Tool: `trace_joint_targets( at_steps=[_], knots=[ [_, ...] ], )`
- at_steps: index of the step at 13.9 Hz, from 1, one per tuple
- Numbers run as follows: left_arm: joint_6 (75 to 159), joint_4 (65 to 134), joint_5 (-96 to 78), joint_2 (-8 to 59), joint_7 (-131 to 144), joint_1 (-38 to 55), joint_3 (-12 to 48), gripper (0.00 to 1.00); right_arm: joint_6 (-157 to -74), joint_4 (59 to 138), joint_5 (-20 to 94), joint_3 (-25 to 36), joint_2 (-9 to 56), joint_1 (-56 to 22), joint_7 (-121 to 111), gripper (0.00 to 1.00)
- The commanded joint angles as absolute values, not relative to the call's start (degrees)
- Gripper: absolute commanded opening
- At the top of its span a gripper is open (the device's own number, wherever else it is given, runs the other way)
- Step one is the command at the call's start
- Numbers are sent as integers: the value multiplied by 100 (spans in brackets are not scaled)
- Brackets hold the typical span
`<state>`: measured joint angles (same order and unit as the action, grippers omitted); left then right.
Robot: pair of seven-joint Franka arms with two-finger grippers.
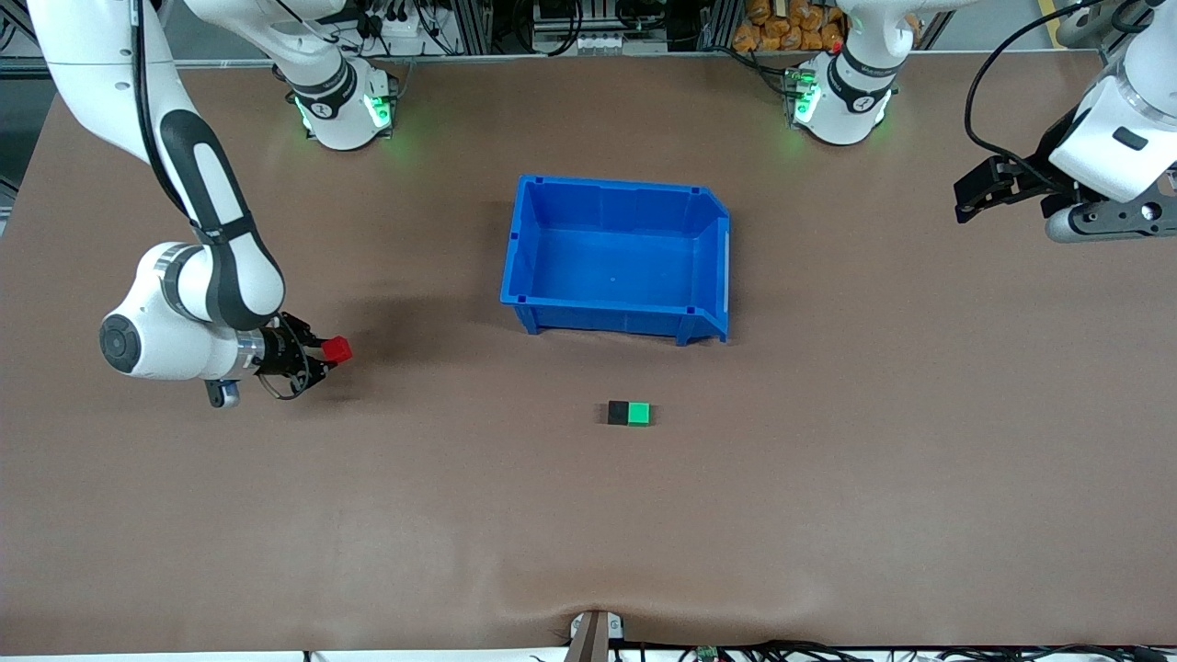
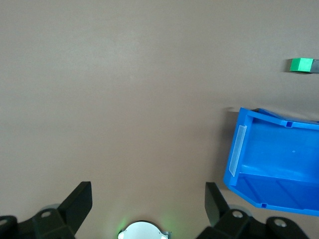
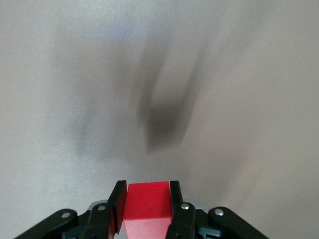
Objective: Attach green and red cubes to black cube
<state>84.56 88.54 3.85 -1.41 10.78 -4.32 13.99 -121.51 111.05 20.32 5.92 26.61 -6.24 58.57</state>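
The right claw [image 1: 324, 353] pinches the small red plastic cube [image 1: 337, 348] over the brown worktop [image 1: 828, 478] toward the right arm's end. The matte black cube [image 1: 618, 413] sits touching the bright green cube [image 1: 638, 414], nearer the camera than the blue plastic bin [image 1: 618, 317]. The left claw [image 2: 148, 196] waits, spread and empty, over the left arm's end. An off-centre approach could shove the joined pair apart. The right wrist view shows the fingers [image 3: 117, 204] flanking the red cube.

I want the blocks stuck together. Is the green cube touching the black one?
Touching. The front view shows the green cube flush against the black cube, no gap.
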Motion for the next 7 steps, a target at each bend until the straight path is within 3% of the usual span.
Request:
trace_joint_targets(
  at_steps=[1, 7],
  knots=[
    [8376, 8842, 378, -211, 1019, -448, 1406, 100, -12182, 11022, 2145, 624, 2645, -808, 6213, 0],
    [8376, 8842, 378, -211, 1020, -448, 1415, 100, -12217, 10776, 2548, 624, 2777, -1019, 6503, 0]
  ],
)
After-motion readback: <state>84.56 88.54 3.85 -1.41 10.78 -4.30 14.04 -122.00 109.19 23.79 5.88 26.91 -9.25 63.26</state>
